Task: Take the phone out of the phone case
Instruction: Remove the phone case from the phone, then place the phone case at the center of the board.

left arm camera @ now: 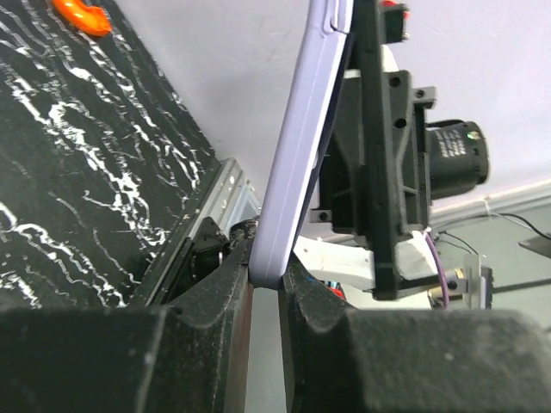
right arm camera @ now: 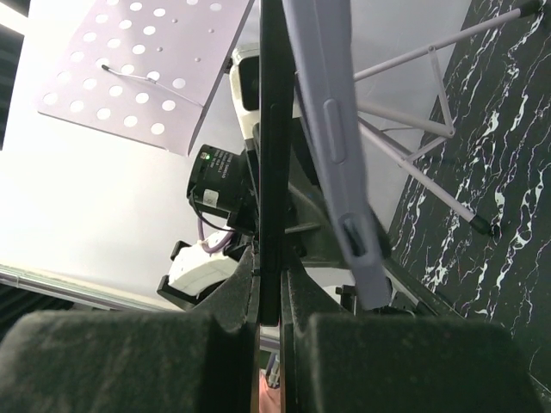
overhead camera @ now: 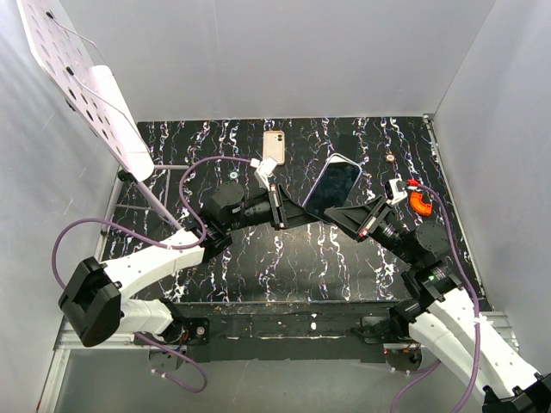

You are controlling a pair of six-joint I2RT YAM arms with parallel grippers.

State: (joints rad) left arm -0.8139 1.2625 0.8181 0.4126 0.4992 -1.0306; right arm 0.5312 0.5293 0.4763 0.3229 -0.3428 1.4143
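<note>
The job looks part done: above the middle of the table (overhead camera: 258, 258), the left gripper (left arm camera: 265, 288) is clamped on the lilac case (left arm camera: 297, 155). The right gripper (right arm camera: 271, 301) is closed on a thin dark edge, seemingly the phone (overhead camera: 331, 185), with the case splaying away there. The far end looks seated and needs freeing; the phone's long axis slants towards the table's far right corner, screen up.

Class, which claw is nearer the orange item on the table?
Right. The right claw grips the phone from the side facing the orange item; the left claw grips the phone case from the other side, farther away.
</note>
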